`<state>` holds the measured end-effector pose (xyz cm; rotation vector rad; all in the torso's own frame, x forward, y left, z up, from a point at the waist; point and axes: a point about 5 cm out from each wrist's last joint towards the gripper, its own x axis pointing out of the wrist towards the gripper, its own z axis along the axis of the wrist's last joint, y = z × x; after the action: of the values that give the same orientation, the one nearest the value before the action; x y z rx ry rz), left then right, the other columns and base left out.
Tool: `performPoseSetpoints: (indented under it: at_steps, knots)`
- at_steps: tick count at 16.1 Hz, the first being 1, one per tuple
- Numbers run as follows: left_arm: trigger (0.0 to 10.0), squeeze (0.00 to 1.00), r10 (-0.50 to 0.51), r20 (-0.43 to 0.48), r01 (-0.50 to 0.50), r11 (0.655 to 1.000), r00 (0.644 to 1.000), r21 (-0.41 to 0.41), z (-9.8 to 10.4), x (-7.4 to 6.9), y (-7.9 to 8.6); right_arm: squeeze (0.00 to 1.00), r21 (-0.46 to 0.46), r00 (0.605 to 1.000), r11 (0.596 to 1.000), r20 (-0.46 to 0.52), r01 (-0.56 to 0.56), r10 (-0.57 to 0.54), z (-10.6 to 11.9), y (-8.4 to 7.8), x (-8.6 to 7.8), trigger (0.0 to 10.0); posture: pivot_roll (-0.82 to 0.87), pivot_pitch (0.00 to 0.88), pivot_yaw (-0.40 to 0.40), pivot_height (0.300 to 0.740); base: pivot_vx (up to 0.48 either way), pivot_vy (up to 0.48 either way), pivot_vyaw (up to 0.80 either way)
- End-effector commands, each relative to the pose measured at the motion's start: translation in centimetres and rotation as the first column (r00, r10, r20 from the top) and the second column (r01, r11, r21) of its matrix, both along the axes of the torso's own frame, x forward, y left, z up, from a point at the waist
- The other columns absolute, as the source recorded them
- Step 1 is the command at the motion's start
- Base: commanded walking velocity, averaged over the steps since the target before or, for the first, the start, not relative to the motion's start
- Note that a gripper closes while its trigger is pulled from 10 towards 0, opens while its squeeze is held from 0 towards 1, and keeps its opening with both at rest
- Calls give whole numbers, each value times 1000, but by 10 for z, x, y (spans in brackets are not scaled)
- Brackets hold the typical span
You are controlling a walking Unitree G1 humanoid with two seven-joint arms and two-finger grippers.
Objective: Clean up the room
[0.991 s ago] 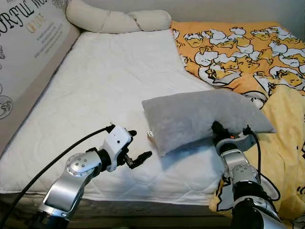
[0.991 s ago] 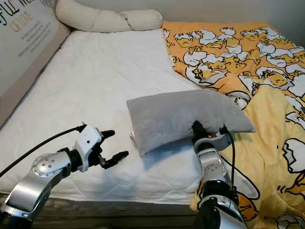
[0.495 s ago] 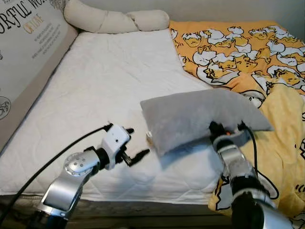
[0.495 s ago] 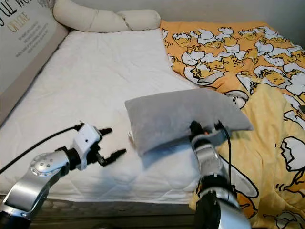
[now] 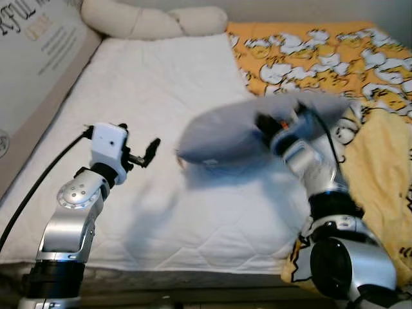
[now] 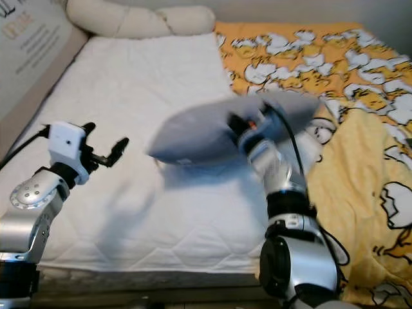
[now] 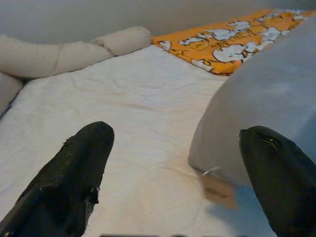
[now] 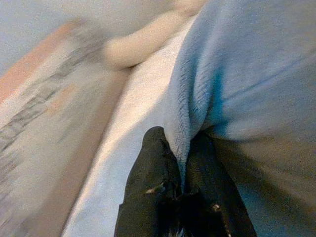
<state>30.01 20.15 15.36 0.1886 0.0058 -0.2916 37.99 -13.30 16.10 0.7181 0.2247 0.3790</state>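
— White mattress (image 5: 167, 96) lies before us. Where's our grey pillow (image 5: 219, 132)?
— Lifted above it, pinched in our right gripper (image 8: 180, 170) fingers; our left gripper (image 7: 173, 168) hovers beside it, fingers wide

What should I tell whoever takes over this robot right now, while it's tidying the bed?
Right gripper: fingers shut on the grey pillow, held up over the white mattress, blurred in motion.
Left gripper: open, holding nothing, beside the pillow's near end.
Done: pillow picked up.
Left: set the pillow down, probably by the cream bolster at the head of the bed; the yellow duck blanket lies rumpled on the right side.
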Motion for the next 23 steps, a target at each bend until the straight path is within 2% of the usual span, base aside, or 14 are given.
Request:
performPoseSetpoints:
  at_steps: [1,4,6,7,9,11,12,13,14,15,18,20,22,23]
  knots:
    - [10000,0,21,25,-20,1000,999,-19,6,2,4,0,18,991,995,102,-93,91,30,10,2,0,128,0,24,740,0,0,0]
    - [10000,0,117,84,-110,990,990,-83,21,6,23,0,188,953,952,229,-242,197,79,-3,-11,0,130,0,21,740,0,0,0]
    - [10000,0,183,116,-170,979,976,-113,27,7,34,0,224,926,922,286,-315,247,86,-11,-20,0,125,0,24,740,0,0,0]
    - [10000,0,327,143,-300,936,934,-182,34,9,54,0,244,934,914,234,-325,270,57,-27,-26,0,116,0,33,740,0,0,0]
    - [10000,0,352,120,-323,923,928,-211,31,11,59,0,258,952,917,91,-305,291,11,-32,-35,0,114,0,35,740,0,0,0]
    - [10000,0,267,52,-243,930,962,-275,25,15,45,0,188,942,934,-90,-303,324,-46,-28,-47,0,98,0,56,740,0,0,0]
    - [10000,0,152,1,-145,948,988,-283,16,19,27,0,85,929,953,-214,-291,303,-82,-25,-55,0,96,0,60,740,0,0,0]
    - [10000,0,56,-68,-70,973,996,-220,-1,24,9,0,-18,913,960,-313,-280,261,-108,-27,-63,0,106,0,49,740,0,0,0]
    - [10000,0,27,-94,-43,984,995,-172,-8,26,3,0,-51,907,960,-343,-276,243,-116,-28,-66,0,106,0,49,740,0,0,0]
    - [10000,1000,-44,-138,22,987,989,-159,-20,33,-9,0,-121,899,959,-394,-257,192,-128,-33,-71,0,116,0,36,740,0,0,0]
    - [10000,1000,-220,-328,151,963,919,-221,-50,42,-38,0,-182,906,962,-408,-203,114,-134,-43,-70,0,98,0,47,740,0,0,0]
    - [10000,1000,-323,-442,218,937,837,-272,-75,34,-47,0,-221,916,960,-393,-171,73,-135,-49,-68,0,82,0,59,740,0,0,0]
    - [10000,1000,-363,-498,211,918,788,-335,-91,27,-54,0,-236,919,959,-391,-160,57,-137,-52,-69,0,82,0,59,740,0,0,0]
    - [10000,1000,-396,-531,208,902,749,-380,-101,22,-60,0,-235,919,960,-391,-153,50,-139,-53,-70,0,62,0,70,740,0,0,0]
